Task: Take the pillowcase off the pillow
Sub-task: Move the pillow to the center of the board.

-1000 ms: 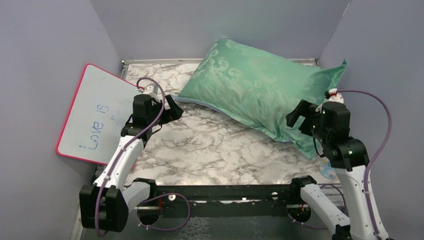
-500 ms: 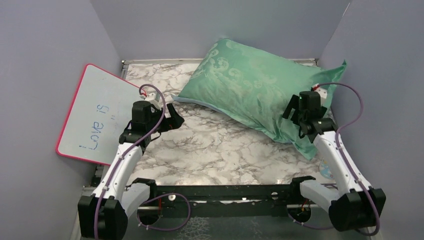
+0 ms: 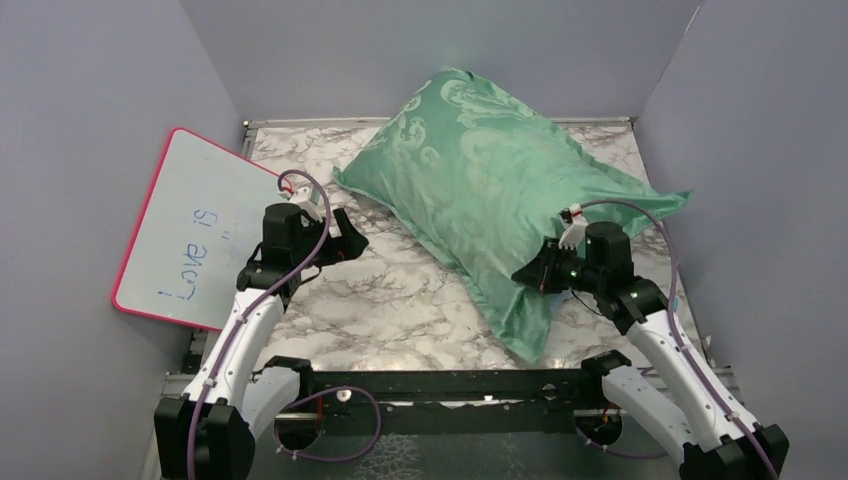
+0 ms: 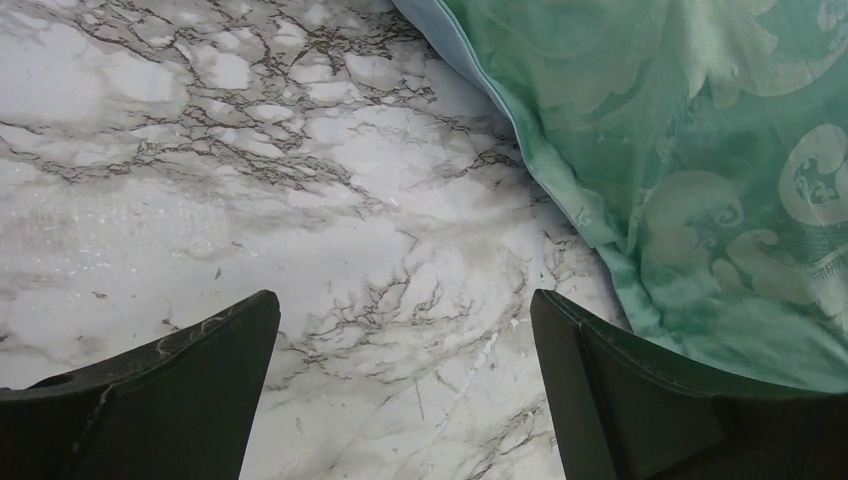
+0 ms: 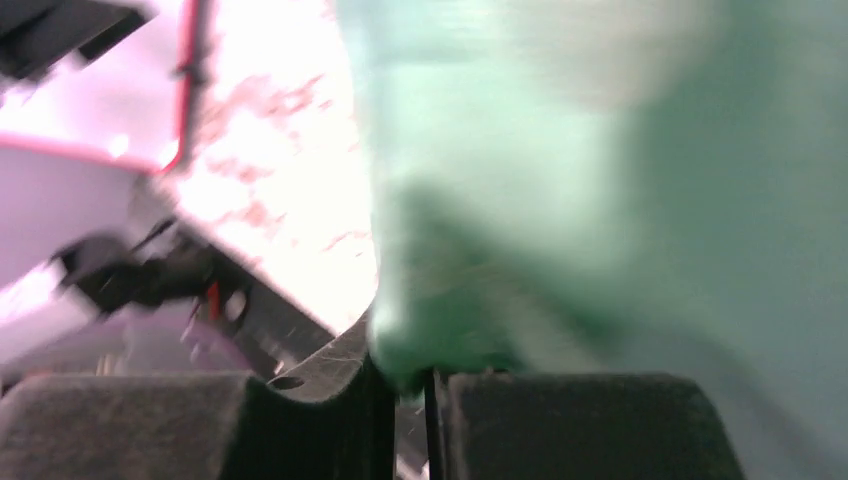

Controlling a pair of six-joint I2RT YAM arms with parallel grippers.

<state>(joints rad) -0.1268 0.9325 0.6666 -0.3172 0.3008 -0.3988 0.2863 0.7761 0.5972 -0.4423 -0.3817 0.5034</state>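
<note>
**Top external view.** Marble-patterned table [image 3: 400,290] enclosed by plain lilac walls [image 3: 100,90]. The pillowcase [image 3: 480,170], mint-green swirl face up, lies diagonally from upper centre to lower centre-right. It is plumped by the pillow inside, none of whose own fabric shows. A pink-rimmed whiteboard [image 3: 200,235] leans at the left wall. The left arm rises from lower left. The left gripper [image 3: 350,235] points right, jaws spread, near the pillowcase's left corner but apart from it. The right arm reaches up and left from lower right. The right gripper [image 3: 527,275] sits at the pillowcase's lower-right edge, with cloth bunched at its tip. A purple cable [image 3: 640,215] loops over its wrist.

**Left wrist view.** Both dark fingers [image 4: 170,400] stand wide apart at the bottom corners, holding nothing, with bare table [image 4: 250,180] between them. The pillowcase [image 4: 700,150] fills the upper right, and its light-blue edge [image 4: 470,60] runs diagonally. The right-hand finger overlaps the cloth in the frame; contact cannot be told.

**Right wrist view.** Heavily blurred. The fingers [image 5: 180,425] are drawn nearly together at bottom centre, clenched on a fold of green pillowcase [image 5: 440,340] that rises from the narrow gap and fills the right of the frame. Marble table [image 5: 290,200] and indistinct pink-white shapes occupy the upper left.
</note>
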